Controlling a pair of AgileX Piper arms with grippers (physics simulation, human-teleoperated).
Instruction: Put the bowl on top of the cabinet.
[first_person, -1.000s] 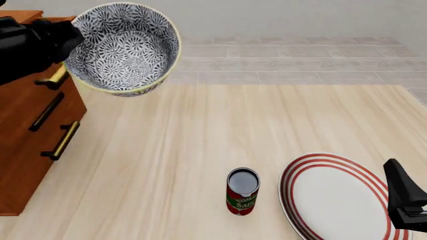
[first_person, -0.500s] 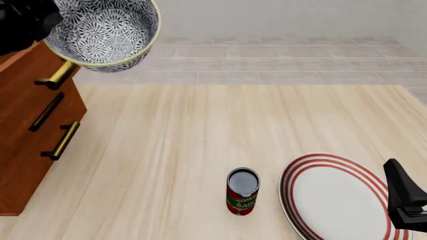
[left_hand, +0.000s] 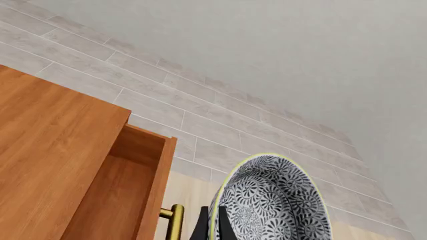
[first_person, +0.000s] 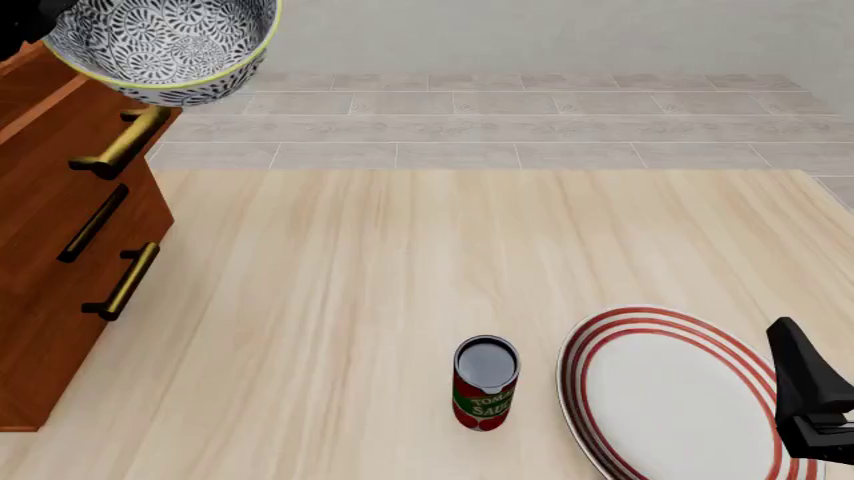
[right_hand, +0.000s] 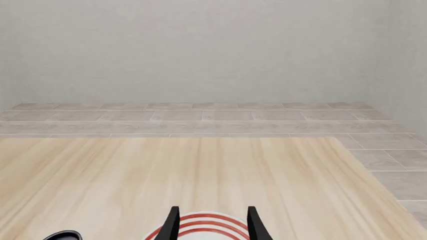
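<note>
Grey-blue flowers crowd the bowl (first_person: 163, 45), which you have hoisted to about eleven o'clock in the front view, up at the top left corner. You are carrying it high because the cabinet (first_person: 54, 250) stands much taller than the table (first_person: 400, 300), and the bowl has to clear the wooden top before it can be set down. The left wrist view shows why the hold works: the left gripper (left_hand: 212, 226) has its dark fingers pinched on the bowl's yellow-green rim, one finger on each side of the wall, so the bowl (left_hand: 270, 202) hangs tilted from that single edge. From there you can also see the top drawer (left_hand: 137, 195) standing open beside the flat cabinet top (left_hand: 47, 150); aim for the top, I'd say, not the drawer.

Half a second ago the bowl sat lower and further right, more over the drawer handle (first_person: 127, 140); a second ago lower still, clear of the cabinet's front. You have been moving it up and toward ten o'clock, over the cabinet.

Your right gripper (right_hand: 212, 222) waits at five o'clock, fingers spread and holding nothing, over the red-ringed plate (first_person: 667, 395). Neither it, the plate, nor the soup can (first_person: 485, 383) has shifted.
</note>
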